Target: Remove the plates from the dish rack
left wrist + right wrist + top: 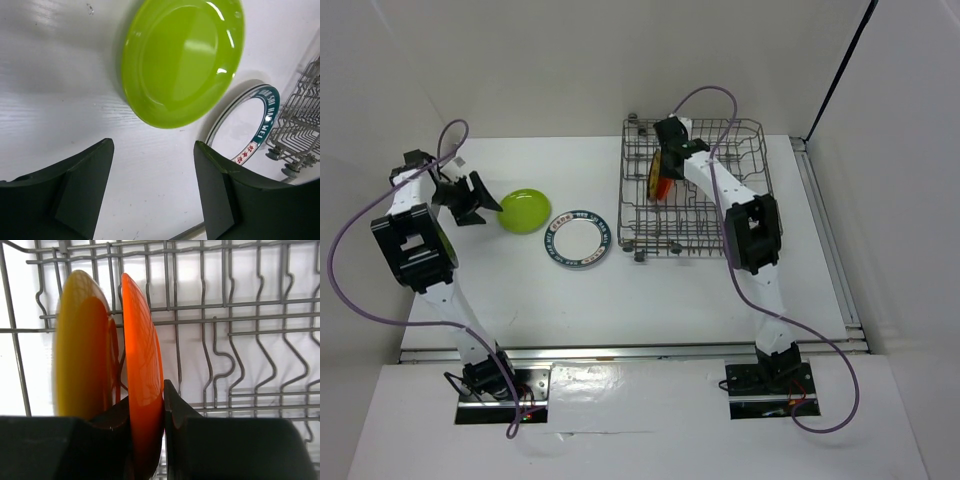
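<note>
Orange plate (142,370) stands on edge in the dish rack (240,315), beside the yellow plate (82,345). The right gripper (147,400) is clamped on its rim, probably to lift it out. Left of the dish rack, the left gripper (152,165) hangs spread apart near the green plate (182,60).

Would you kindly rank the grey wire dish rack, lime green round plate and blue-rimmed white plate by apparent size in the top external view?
1. grey wire dish rack, by far largest.
2. blue-rimmed white round plate.
3. lime green round plate, only slightly smaller.
</note>
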Robot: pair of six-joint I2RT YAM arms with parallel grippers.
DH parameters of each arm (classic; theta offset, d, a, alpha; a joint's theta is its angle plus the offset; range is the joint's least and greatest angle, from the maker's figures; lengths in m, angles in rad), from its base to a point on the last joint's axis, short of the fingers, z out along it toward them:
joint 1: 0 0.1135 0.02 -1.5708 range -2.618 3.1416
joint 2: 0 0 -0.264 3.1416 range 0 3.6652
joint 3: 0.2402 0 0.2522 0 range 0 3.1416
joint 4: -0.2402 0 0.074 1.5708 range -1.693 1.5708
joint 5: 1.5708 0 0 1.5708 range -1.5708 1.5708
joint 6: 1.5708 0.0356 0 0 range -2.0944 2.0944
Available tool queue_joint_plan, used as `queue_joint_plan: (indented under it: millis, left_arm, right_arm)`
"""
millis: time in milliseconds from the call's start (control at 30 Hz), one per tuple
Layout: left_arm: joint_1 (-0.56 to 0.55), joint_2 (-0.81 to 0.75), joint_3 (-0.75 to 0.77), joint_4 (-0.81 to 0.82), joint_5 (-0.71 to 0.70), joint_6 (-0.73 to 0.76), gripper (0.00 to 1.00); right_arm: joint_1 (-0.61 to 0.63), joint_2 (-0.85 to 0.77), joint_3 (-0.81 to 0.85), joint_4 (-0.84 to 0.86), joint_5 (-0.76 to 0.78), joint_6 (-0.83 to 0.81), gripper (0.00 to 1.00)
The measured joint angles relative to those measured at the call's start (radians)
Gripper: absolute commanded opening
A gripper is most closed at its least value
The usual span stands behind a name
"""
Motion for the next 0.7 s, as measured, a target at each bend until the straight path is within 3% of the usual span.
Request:
queue_joint_plan:
  millis: [200,367,433,533,700]
  left_arm:
    - [-0.017,-0.097,0.052,-0.050,-0.009,0.028,0.79]
    - [-0.068,-0.157,0.100,-0.079,0.048,0.072,0.83]
    - [-0.095,-0.182,0.108,-0.094,0.122,0.108,0.86]
    - [-0.135,-0.202,0.121,-0.124,0.238,0.181,0.89]
    - [-0.214,-0.203,0.181,-0.229,0.417,0.312,1.00]
  right_arm:
    - [0.029,-0.061,0.032,-0.005,0.150,-0.068,0.00]
    - [0.053,-0.228,0.036,0.052,0.302,-0.189,0.00]
    - [0.072,-0.320,0.001,0.132,0.296,-0.223,0.00]
    - [0.109,-0.449,-0.053,0.223,0.112,-0.219,0.00]
    - [0.130,-0.453,-0.084,0.400,-0.444,-0.148,0.00]
